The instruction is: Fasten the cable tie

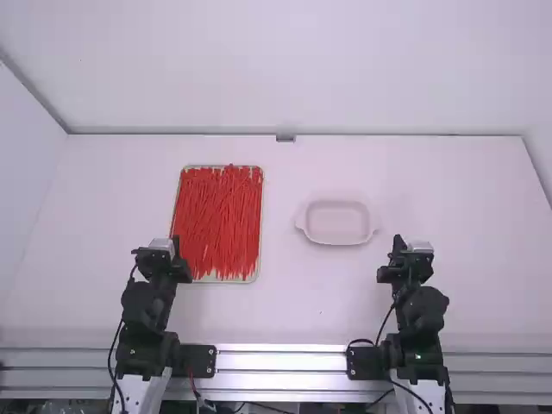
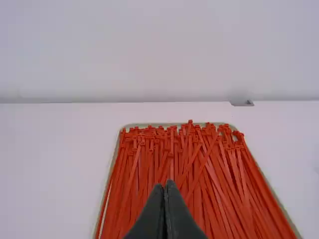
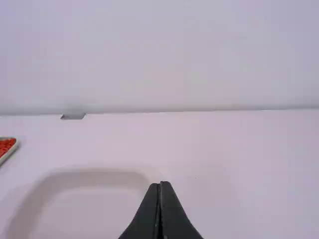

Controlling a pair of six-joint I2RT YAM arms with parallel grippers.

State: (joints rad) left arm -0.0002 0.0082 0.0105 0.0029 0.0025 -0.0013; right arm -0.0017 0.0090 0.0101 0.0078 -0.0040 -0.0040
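A flat tray (image 1: 185, 172) left of the table's middle holds a thick heap of red cable ties (image 1: 218, 221), lying lengthwise; the same ties (image 2: 199, 169) spread ahead of my left gripper (image 2: 165, 185), which is shut and empty over the tray's near end. In the high view the left gripper (image 1: 169, 259) sits folded back near its base, by the tray's near left corner. My right gripper (image 3: 160, 185) is shut with nothing in it, just short of the white dish (image 3: 75, 199). From above it (image 1: 398, 252) rests near its base, right of the dish (image 1: 336, 221).
The white two-handled dish sits right of the tray. A small grey bracket (image 1: 285, 137) is at the table's far edge, against the back wall. White walls close in the left and right sides. An aluminium rail (image 1: 276, 355) runs along the front.
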